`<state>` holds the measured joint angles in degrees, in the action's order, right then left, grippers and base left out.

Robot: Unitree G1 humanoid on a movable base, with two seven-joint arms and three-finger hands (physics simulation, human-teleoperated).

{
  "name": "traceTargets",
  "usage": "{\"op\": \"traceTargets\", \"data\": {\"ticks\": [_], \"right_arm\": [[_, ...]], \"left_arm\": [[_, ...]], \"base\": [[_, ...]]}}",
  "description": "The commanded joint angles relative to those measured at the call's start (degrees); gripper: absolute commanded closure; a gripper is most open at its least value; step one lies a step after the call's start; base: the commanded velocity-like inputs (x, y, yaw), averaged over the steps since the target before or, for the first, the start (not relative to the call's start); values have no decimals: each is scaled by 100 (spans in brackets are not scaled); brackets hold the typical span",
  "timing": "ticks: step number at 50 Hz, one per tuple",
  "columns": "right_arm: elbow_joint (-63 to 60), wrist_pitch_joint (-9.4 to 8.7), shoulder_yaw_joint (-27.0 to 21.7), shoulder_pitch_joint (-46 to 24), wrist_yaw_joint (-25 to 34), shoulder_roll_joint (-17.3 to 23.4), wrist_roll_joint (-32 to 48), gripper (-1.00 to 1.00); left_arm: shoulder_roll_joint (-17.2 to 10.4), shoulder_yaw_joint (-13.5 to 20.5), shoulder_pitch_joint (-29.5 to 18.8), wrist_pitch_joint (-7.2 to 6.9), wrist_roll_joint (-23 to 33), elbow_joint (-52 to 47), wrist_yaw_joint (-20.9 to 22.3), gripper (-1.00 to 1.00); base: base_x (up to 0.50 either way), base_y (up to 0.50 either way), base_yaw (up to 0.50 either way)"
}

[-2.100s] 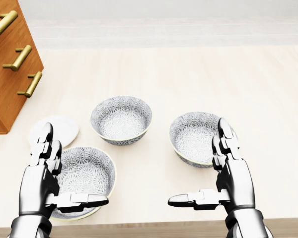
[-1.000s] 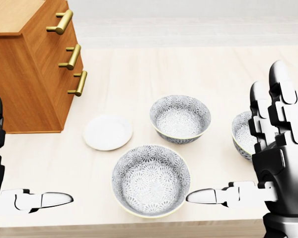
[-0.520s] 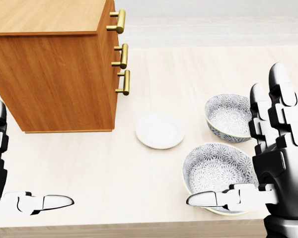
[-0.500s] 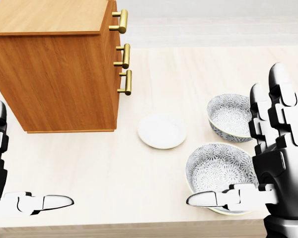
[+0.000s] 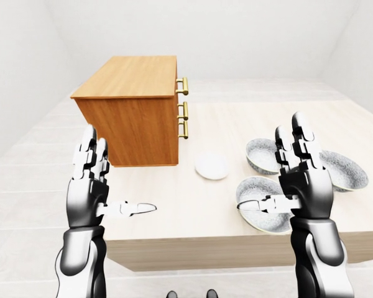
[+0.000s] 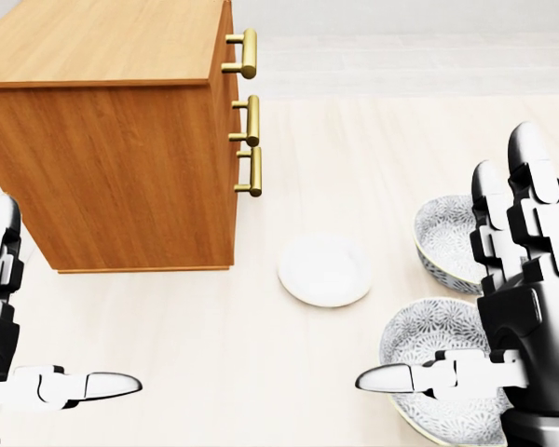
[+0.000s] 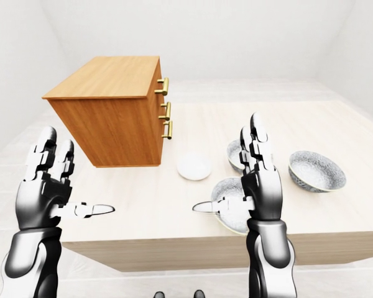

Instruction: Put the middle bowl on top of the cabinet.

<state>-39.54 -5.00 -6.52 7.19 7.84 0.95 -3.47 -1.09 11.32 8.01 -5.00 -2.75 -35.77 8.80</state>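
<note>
Three grey patterned bowls stand on the pale table (image 5: 180, 205) at the right of the left-eye view. The middle bowl (image 5: 261, 153) is the one nearest the top of the picture. A near bowl (image 5: 256, 194) lies below it and a third bowl (image 5: 345, 171) is further right. The wooden cabinet (image 5: 137, 105) with brass handles stands at upper left, its top bare. My left hand (image 5: 118, 177) is open, raised below the cabinet and holding nothing. My right hand (image 5: 270, 171) is open too, raised above the near bowl and partly hiding the bowls.
A small white plate (image 6: 324, 270) lies between the cabinet and the bowls. The table's near edge (image 5: 224, 245) runs just below my hands. Pale floor and white walls surround the table.
The camera has swung left: the cabinet slid into the picture and the bowls and plate drifted right. Both hands rose and stayed open and empty.
</note>
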Motion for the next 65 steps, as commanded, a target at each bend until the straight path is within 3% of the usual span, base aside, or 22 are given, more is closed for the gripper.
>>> {"op": "traceTargets", "data": {"ticks": [1, 10, 51, 65], "right_arm": [[-22, 0, 1, 25, 35, -7, 18, -100], [-117, 0, -2, 57, 42, -18, 26, -100], [-288, 0, -72, 131, 153, -26, -69, -100], [-252, 0, -62, 149, 191, -52, -61, -100]], "left_arm": [[24, -69, 50, 0, 46, -24, 41, -100], [5, -16, 32, 0, 18, -124, 89, -100], [91, 7, 221, 0, -24, -274, 249, -100], [100, -15, 265, 0, 18, -269, 248, -100]], "base": [[50, 0, 0], [40, 1, 0], [0, 9, 0], [36, 0, 0]]}}
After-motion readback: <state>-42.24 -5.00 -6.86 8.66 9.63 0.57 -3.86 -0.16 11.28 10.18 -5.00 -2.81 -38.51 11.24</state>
